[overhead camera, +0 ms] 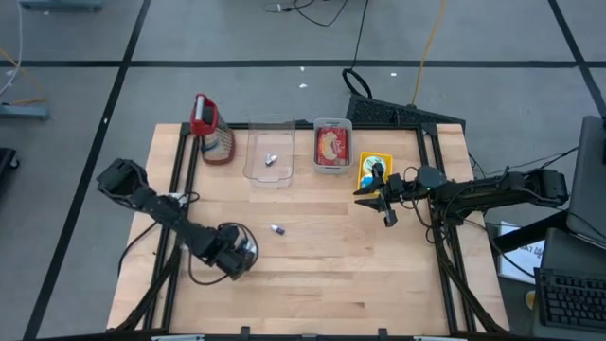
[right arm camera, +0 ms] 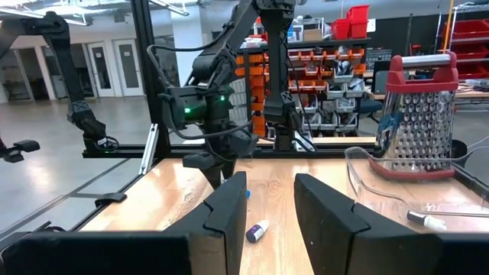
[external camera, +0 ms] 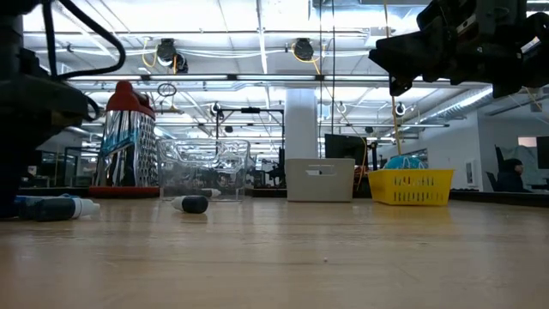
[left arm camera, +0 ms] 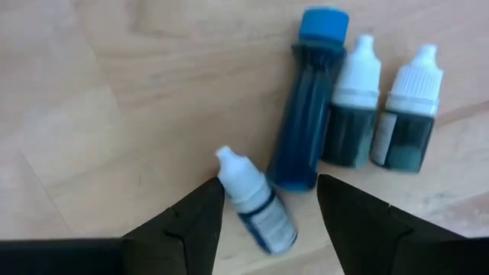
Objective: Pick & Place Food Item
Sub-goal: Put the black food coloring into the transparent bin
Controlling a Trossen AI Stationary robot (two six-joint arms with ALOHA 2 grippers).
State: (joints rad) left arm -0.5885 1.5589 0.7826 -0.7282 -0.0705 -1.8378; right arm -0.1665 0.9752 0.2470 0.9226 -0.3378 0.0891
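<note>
Several small bottles of dark liquid lie on the wooden table under my left gripper (left arm camera: 267, 210), which points straight down and is open. One short white-capped dropper bottle (left arm camera: 256, 206) lies on its side between the two fingers. Beyond it lie a taller blue-capped bottle (left arm camera: 308, 107) and two more white-capped droppers (left arm camera: 354, 107) (left arm camera: 407, 111). Another dropper (overhead camera: 277, 229) lies alone mid-table. My right gripper (overhead camera: 379, 194) hangs raised over the right side, level and mostly closed, with nothing between its fingers (right arm camera: 271, 206).
Along the far edge stand a red-topped grater (overhead camera: 210, 128), a clear tub (overhead camera: 268, 152) with one dropper inside, a grey tub holding a red package (overhead camera: 332, 145) and a yellow basket (overhead camera: 374, 169). Bare wood lies across the near half of the table.
</note>
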